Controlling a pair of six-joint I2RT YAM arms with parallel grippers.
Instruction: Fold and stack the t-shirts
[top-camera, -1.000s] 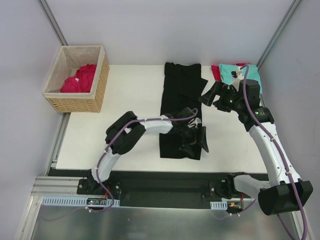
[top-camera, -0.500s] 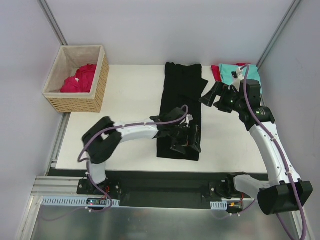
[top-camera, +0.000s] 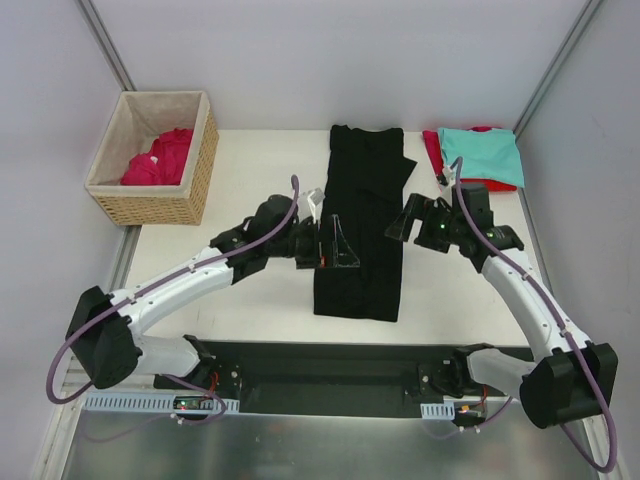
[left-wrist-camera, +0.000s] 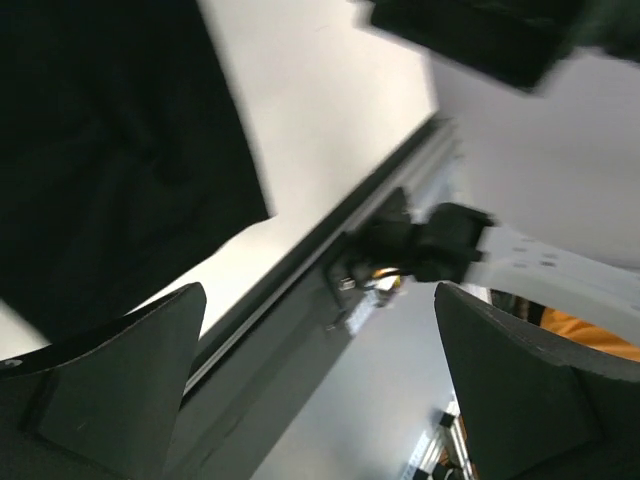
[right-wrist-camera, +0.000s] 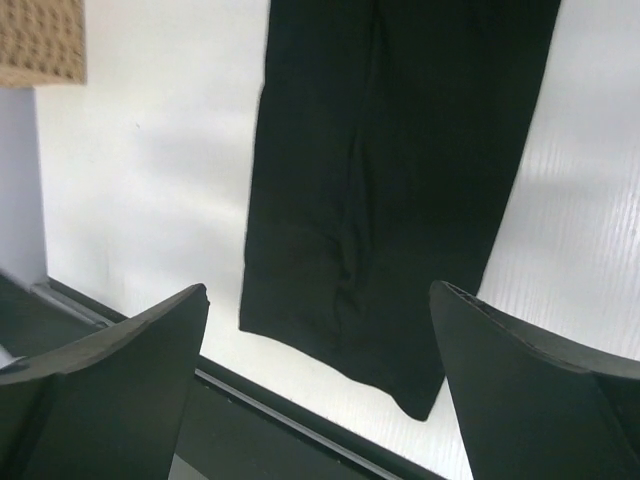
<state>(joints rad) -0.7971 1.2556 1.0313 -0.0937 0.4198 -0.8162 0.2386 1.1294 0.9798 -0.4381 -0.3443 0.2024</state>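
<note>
A black t-shirt (top-camera: 362, 220) lies in the middle of the table as a long narrow strip running from back to front. My left gripper (top-camera: 330, 238) hovers open at its left edge and holds nothing. My right gripper (top-camera: 404, 221) hovers open just off its right edge, also holding nothing. The right wrist view looks down on the strip's near end (right-wrist-camera: 400, 180) between the open right gripper's (right-wrist-camera: 320, 390) fingers. In the left wrist view the black cloth (left-wrist-camera: 110, 150) fills the upper left, beyond the open left gripper (left-wrist-camera: 320, 400). A teal t-shirt (top-camera: 482, 155) lies folded on a red one (top-camera: 432, 150) at the back right.
A wicker basket (top-camera: 196, 165) stands at the table's back left with a crimson-pink t-shirt (top-camera: 160, 157) inside; its corner (right-wrist-camera: 40, 40) shows in the right wrist view. The black mounting rail (top-camera: 330, 365) runs along the table's near edge. Metal frame posts (top-camera: 555, 70) rise at the back corners.
My left arm has swung left, from over the strip's near end to its left edge. My right gripper has come forward from beside the teal stack to the strip's right edge.
</note>
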